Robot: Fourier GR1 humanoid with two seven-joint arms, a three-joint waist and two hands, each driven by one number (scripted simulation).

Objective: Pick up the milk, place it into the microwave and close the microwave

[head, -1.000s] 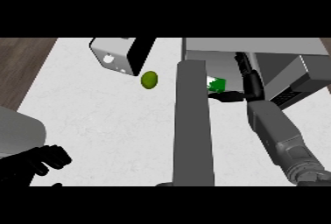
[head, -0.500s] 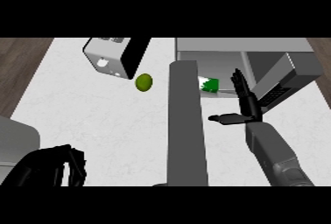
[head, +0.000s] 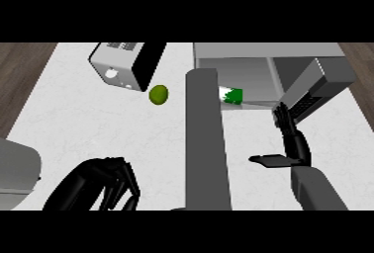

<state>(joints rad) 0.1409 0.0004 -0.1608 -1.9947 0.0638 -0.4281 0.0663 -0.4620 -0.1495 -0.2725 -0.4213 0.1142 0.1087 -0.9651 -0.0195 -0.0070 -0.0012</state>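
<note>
The milk carton [head: 231,95], white with green print, sits at the front of the open microwave [head: 248,66], partly hidden by the microwave's grey door [head: 206,138], which stands open toward me. My right hand [head: 291,141] is open, fingers straight and pointing at the microwave, thumb out to the left, a little below and right of the carton and apart from it. At the lower left my left hand [head: 99,185] hangs with fingers relaxed, holding nothing.
A toaster [head: 124,64] stands at the back left. A green lime-like fruit [head: 159,94] lies just left of the door. A grey rounded object [head: 16,168] sits at the left edge. Dark wooden floor shows past the counter's sides.
My right hand has drawn back from the carton toward me, leaving the milk inside the microwave. The left hand has risen further into view at the lower left.
</note>
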